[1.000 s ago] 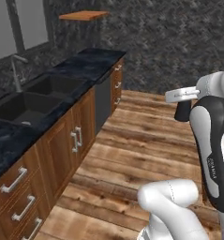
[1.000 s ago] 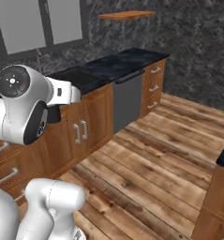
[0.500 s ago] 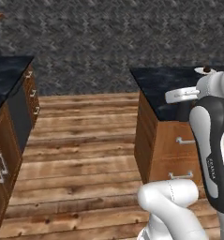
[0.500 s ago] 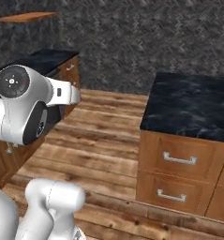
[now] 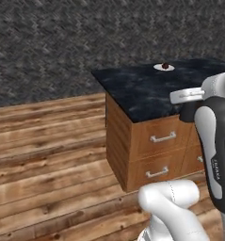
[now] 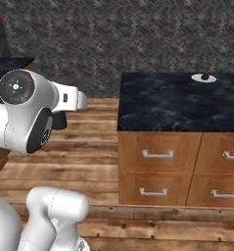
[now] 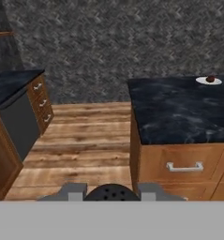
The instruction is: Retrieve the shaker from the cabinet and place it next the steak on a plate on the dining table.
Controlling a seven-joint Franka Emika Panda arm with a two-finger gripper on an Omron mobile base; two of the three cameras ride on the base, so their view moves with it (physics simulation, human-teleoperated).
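Shaker held in the claw, dining table ahead

Shaker (image 7: pixel 112 192) shows at the bottom of the hand view as a dark round top with small holes, sitting between the two grey finger tips of the claw (image 7: pixel 112 193), which is closed around it. Beyond it lies wooden plank floor (image 7: pixel 85 140) and a dark herringbone wall (image 7: pixel 113 42).

The dining table (image 7: pixel 179 112) stands to the right in the hand view, its black veined top over a brown base with a drawer handle. On its far side rests the plate (image 7: pixel 208 81), small and white, with the steak (image 7: pixel 210 78) as a dark lump on it. The hand view also shows, at left, a dark-topped counter with drawers (image 7: pixel 38 101), well apart from the table across the floor.

The left base view shows the table (image 5: pixel 151 89) from its corner, with two drawer fronts below, and the plate (image 5: pixel 164 67) with the steak (image 5: pixel 165 65) near the far edge. The white arm (image 5: pixel 217 141) rises at the right, partly in front of the table.

The right base view shows the table (image 6: pixel 177 103) more square-on, with four drawer fronts, and the plate (image 6: pixel 203 78) bearing the steak (image 6: pixel 205 76) near its far right. The arm (image 6: pixel 30 117) stands at left over the floor.
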